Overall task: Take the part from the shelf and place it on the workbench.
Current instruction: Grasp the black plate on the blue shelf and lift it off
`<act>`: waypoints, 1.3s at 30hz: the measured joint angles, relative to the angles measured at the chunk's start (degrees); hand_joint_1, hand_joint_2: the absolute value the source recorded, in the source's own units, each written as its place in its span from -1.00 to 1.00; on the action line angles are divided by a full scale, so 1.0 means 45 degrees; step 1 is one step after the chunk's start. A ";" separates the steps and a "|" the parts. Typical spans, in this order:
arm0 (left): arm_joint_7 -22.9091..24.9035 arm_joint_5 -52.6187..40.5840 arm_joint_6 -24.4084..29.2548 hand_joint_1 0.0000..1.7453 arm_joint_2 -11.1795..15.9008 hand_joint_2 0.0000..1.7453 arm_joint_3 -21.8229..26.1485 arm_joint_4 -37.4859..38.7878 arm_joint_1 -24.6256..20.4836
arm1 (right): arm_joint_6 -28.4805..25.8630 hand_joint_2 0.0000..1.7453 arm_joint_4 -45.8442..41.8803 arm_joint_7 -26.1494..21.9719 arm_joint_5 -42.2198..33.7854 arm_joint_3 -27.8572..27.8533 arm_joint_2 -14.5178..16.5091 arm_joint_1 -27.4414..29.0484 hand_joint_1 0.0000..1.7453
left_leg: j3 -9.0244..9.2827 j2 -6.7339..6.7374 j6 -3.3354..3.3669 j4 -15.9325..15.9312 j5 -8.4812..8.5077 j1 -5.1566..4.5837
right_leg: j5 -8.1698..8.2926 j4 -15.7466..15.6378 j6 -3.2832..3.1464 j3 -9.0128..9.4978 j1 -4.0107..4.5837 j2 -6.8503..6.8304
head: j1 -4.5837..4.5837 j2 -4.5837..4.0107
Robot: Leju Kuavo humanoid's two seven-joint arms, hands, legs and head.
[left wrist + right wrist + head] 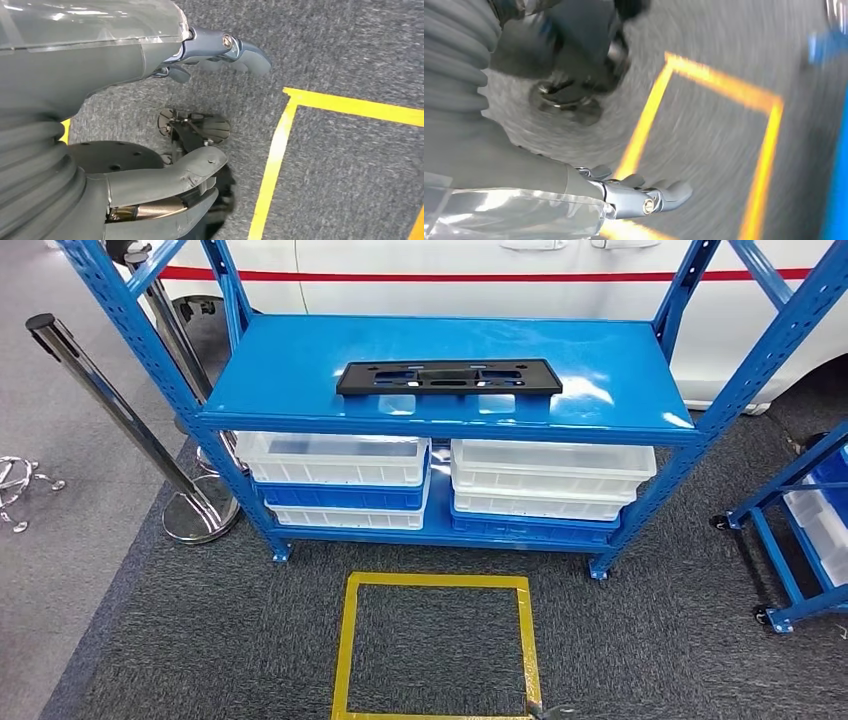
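Note:
The part [448, 377] is a long flat black plastic bracket with cut-outs. It lies across the middle of the blue shelf's top board [620, 390] in the head view, with nothing touching it. My left hand [100, 75] hangs over grey carpet, its fingers [235, 49] and thumb [190, 170] held apart with nothing between them. My right hand [624, 197] also hangs above the carpet, fingers stretched out and holding nothing; that view is blurred by motion.
A yellow tape square [437, 645] marks the carpet in front of the shelf. White and blue bins [340, 475] fill the lower board. A chrome post [120, 410] stands at the left, a second blue cart [800, 540] at the right, and a white vehicle [450, 265] behind.

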 joint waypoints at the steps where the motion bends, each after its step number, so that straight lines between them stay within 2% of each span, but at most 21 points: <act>1: 0.0005 -0.0049 -0.0092 -1.00 0.0010 1.00 0.0005 0.0006 -0.0017 | 0.0131 0.50 -0.0276 0.0000 0.1744 -0.1521 0.0028 0.0045 -1.00 | 0.0041 -0.0009 0.0048 -0.0177 -0.0021 -0.0054 | 0.0018 -0.0014 0.0061 -0.0024 -0.0011 -0.0006 | -0.0001 0.0000; 3: 0.0029 -0.0137 -0.0333 -1.00 0.0049 1.00 0.0007 0.0022 -0.0020 | 0.0386 -0.50 -0.0847 0.0000 0.3801 -0.4336 0.0114 0.0105 -1.00 | 0.0067 -0.0026 0.0159 -0.0341 0.0074 -0.0068 | 0.0046 -0.0048 0.0217 -0.0032 -0.0042 -0.0027 | -0.0002 0.0000; 4: 0.0042 -0.0165 -0.0438 -1.00 0.0064 1.00 0.0007 0.0030 -0.0013 | 0.0510 -0.50 -0.1090 0.0000 0.4246 -0.5473 0.0145 0.0113 -1.00 | 0.0110 -0.0027 0.0216 -0.0456 0.0146 -0.0047 | -0.0029 0.0017 0.0277 -0.0049 -0.0048 -0.0029 | 0.0000 0.0000; 5: 0.0055 -0.0175 -0.0522 -1.00 0.0084 1.00 0.0007 0.0036 -0.0008 | 0.0632 0.00 -0.1292 0.0000 0.4541 -0.6449 0.0163 0.0100 -1.00 | 0.0155 -0.0022 0.0286 -0.0567 0.0226 -0.0015 | -0.0226 0.0251 0.0328 -0.0143 -0.0046 -0.0027 | 0.0005 0.0000; 7: 0.0092 -0.0197 -0.0631 -1.00 0.0109 1.00 0.0008 0.0042 -0.0010 | 0.0822 1.00 -0.1591 0.0000 0.5028 -0.8024 0.0162 0.0089 -1.00 | 0.0178 -0.0012 0.0376 -0.0664 0.0305 -0.0003 | -0.0957 0.1385 0.0392 -0.0646 -0.0045 -0.0013 | 0.0011 0.0000; 9: 0.0135 -0.0227 -0.0699 -1.00 0.0142 1.00 0.0011 0.0045 -0.0007 | 0.0950 1.00 -0.1813 0.0000 0.5645 -0.9219 0.0162 0.0111 -1.00 | 0.0150 -0.0012 0.0411 -0.0644 0.0308 -0.0014 | -0.1513 0.2717 0.0455 -0.1263 -0.0051 -0.0009 | 0.0010 0.0000; 10: 0.0149 -0.0244 -0.0733 -1.00 0.0158 1.00 0.0012 0.0047 -0.0004 | 0.1023 1.00 -0.1925 0.0000 0.6021 -0.9750 0.0162 0.0123 -1.00 | 0.0143 -0.0013 0.0404 -0.0625 0.0301 -0.0014 | -0.1472 0.2947 0.0488 -0.1371 -0.0062 -0.0011 | 0.0011 0.0000; 11: 0.0163 -0.0259 -0.0762 -1.00 0.0170 1.00 0.0012 0.0051 -0.0004 | 0.1094 1.00 -0.2044 0.0000 0.6405 -1.0246 0.0163 0.0122 -1.00 | 0.0139 -0.0014 0.0389 -0.0598 0.0288 -0.0009 | -0.1227 0.2780 0.0515 -0.1289 -0.0080 -0.0013 | 0.0011 0.0000; 14: 0.0183 -0.0288 -0.0809 -1.00 0.0179 1.00 0.0012 0.0062 -0.0020 | 0.1261 1.00 -0.2329 0.0000 0.7091 -1.1309 0.0169 0.0049 -1.00 | 0.0123 -0.0012 0.0295 -0.0451 0.0203 0.0013 | -0.0233 0.1043 0.0556 -0.0426 -0.0157 -0.0021 | 0.0010 0.0000; 16: 0.0197 -0.0315 -0.0818 -1.00 0.0187 1.00 0.0012 0.0064 -0.0045 | 0.1357 1.00 -0.2483 0.0000 0.7352 -1.1808 0.0171 -0.0030 -1.00 | 0.0043 -0.0016 0.0180 -0.0270 0.0118 -0.0018 | -0.0050 0.0236 0.0476 -0.0061 -0.0129 -0.0007 | 0.0006 0.0000; 20: 0.0221 -0.0406 -0.0829 -1.00 0.0249 1.00 0.0012 0.0073 -0.0063 | 0.1020 1.00 -0.3051 0.0000 0.8287 -1.2729 0.0171 -0.0145 -1.00 | -0.0099 -0.0031 -0.0042 -0.0088 0.0022 -0.0005 | 0.0000 0.0014 0.0165 -0.0045 -0.0065 0.0010 | 0.0005 0.0000; 22: 0.0222 -0.0527 -0.0831 -1.00 0.0277 1.00 0.0004 0.0079 -0.0080 | 0.0628 1.00 -0.3395 0.0000 0.8817 -1.3000 0.0169 -0.0266 -1.00 | -0.0416 -0.0031 -0.0183 0.0647 -0.0463 0.0038 | 0.0051 -0.0031 0.0033 -0.0045 -0.0098 -0.0001 | 0.0004 0.0000; 24: 0.0222 -0.0721 -0.0838 -1.00 0.0293 1.00 -0.0039 0.0095 -0.0100 | 0.0255 1.00 -0.3717 0.0034 0.9190 -1.3175 0.0160 -0.0397 -1.00 | -0.1116 -0.0029 -0.0293 0.2201 -0.1237 0.0092 | 0.0061 -0.0029 -0.0027 -0.0060 -0.0084 -0.0008 | 0.0002 0.0000; 26: 0.0220 -0.0938 -0.0877 -1.00 0.0318 1.00 -0.0134 0.0125 -0.0103 | 0.0023 1.00 -0.4099 0.0214 0.9436 -1.3302 0.0141 -0.0486 -1.00 | -0.1660 -0.0028 -0.0322 0.3330 -0.1529 0.0126 | 0.0064 -0.0024 -0.0043 -0.0063 -0.0056 -0.0011 | 0.0002 0.0000; 27: 0.0219 -0.1037 -0.0902 -1.00 0.0330 1.00 -0.0192 0.0137 -0.0105 | -0.0056 1.00 -0.4333 0.0338 0.9536 -1.3338 0.0130 -0.0516 -1.00 | -0.1649 -0.0028 -0.0301 0.3279 -0.1329 0.0131 | 0.0063 -0.0023 -0.0043 -0.0055 -0.0047 -0.0006 | 0.0002 0.0000; 28: 0.0215 -0.1109 -0.0922 -1.00 0.0343 1.00 -0.0253 0.0146 -0.0114 | -0.0133 1.00 -0.4587 0.0454 0.9633 -1.3354 0.0123 -0.0545 -1.00 | -0.1397 -0.0029 -0.0256 0.2730 -0.0919 0.0127 | 0.0063 -0.0023 -0.0041 -0.0039 -0.0042 0.0003 | 0.0002 0.0000; 29: 0.0210 -0.1157 -0.0933 -1.00 0.0353 1.00 -0.0310 0.0148 -0.0132 | -0.0203 1.00 -0.4808 0.0532 0.9714 -1.3361 0.0118 -0.0584 -1.00 | -0.0988 -0.0029 -0.0189 0.1860 -0.0436 0.0115 | 0.0061 -0.0025 -0.0038 -0.0024 -0.0041 0.0011 | 0.0002 0.0000; 31: 0.0198 -0.1197 -0.0938 -1.00 0.0378 1.00 -0.0392 0.0148 -0.0199 | -0.0307 1.00 -0.5127 0.0615 0.9815 -1.3372 0.0118 -0.0666 -1.00 | -0.0266 -0.0031 -0.0055 0.0301 0.0118 0.0040 | 0.0062 -0.0024 0.0018 -0.0036 -0.0020 0.0015 | 0.0005 0.0000; 32: 0.0192 -0.1208 -0.0939 -1.00 0.0386 1.00 -0.0424 0.0148 -0.0227 | -0.0350 1.00 -0.5239 0.0636 0.9841 -1.3379 0.0118 -0.0689 -1.00 | -0.0112 -0.0037 -0.0007 -0.0074 0.0174 -0.0004 | 0.0074 -0.0032 0.0067 -0.0060 -0.0020 0.0008 | 0.0006 0.0000; 36: 0.0188 -0.1261 -0.0983 -1.00 0.0401 1.00 -0.0491 0.0155 -0.0215 | -0.0521 1.00 -0.5696 0.0694 1.0055 -1.3395 0.0101 -0.0713 -1.00 | -0.0008 -0.0036 0.0192 -0.0476 0.0311 -0.0007 | -0.0009 0.0049 0.0319 -0.0135 -0.0054 -0.0010 | 0.0009 0.0000; 39: 0.0185 -0.1296 -0.1059 -1.00 0.0431 1.00 -0.0548 0.0159 -0.0272 | -0.0666 1.00 -0.6245 0.0993 1.0351 -1.3395 0.0022 -0.0782 -1.00 | 0.0028 0.0001 0.0361 -0.0644 0.0423 0.0016 | -0.1012 0.1701 0.0406 -0.0897 -0.0054 -0.0006 | 0.0012 0.0000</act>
